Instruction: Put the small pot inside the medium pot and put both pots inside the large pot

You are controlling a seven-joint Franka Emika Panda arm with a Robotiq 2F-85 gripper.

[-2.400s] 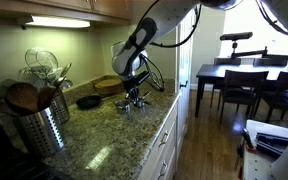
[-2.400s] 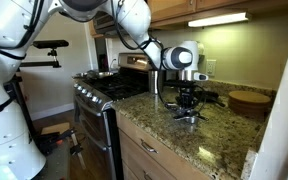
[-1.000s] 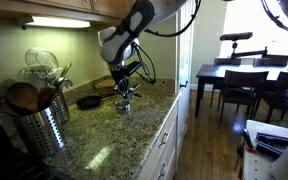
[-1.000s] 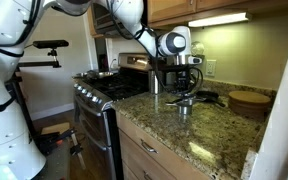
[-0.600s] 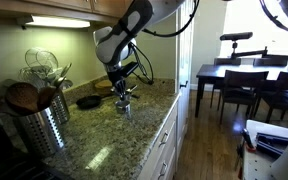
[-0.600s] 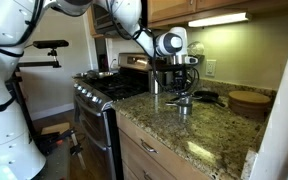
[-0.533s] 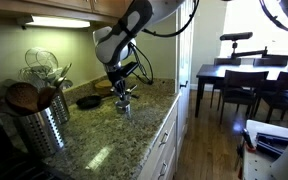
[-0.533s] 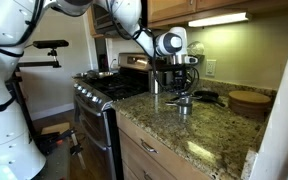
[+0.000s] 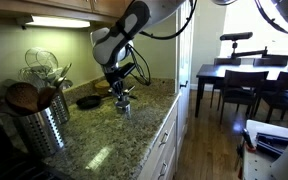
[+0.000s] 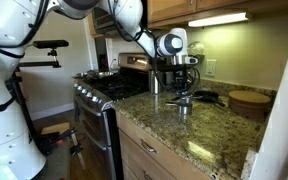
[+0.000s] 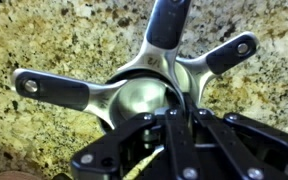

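The three silver pots are at the granite counter in both exterior views (image 9: 125, 106) (image 10: 181, 104), two held up over the third. In the wrist view the small pot (image 11: 136, 100) sits innermost, the medium pot (image 11: 196, 78) around it, and the large pot (image 11: 102, 98) outermost. Their three handles fan out left, up and right. My gripper (image 11: 179, 118) is right above the stack, its fingers shut on a pot rim at the right side, which looks like the medium pot's. It also shows in both exterior views (image 9: 121, 93) (image 10: 181, 95).
A black frying pan (image 9: 88, 101) (image 10: 206, 97) lies just behind the pots. A steel utensil holder (image 9: 39, 125) stands near the counter's front corner. A wooden board (image 10: 249, 100) lies by the wall. The stove (image 10: 109, 90) adjoins the counter. The counter edge (image 9: 159, 125) is close by.
Since 2.4 s ago the arm moved along the counter toward the frying pan, and the large pot now sits under it there. In the last second it rose and moved sideways.
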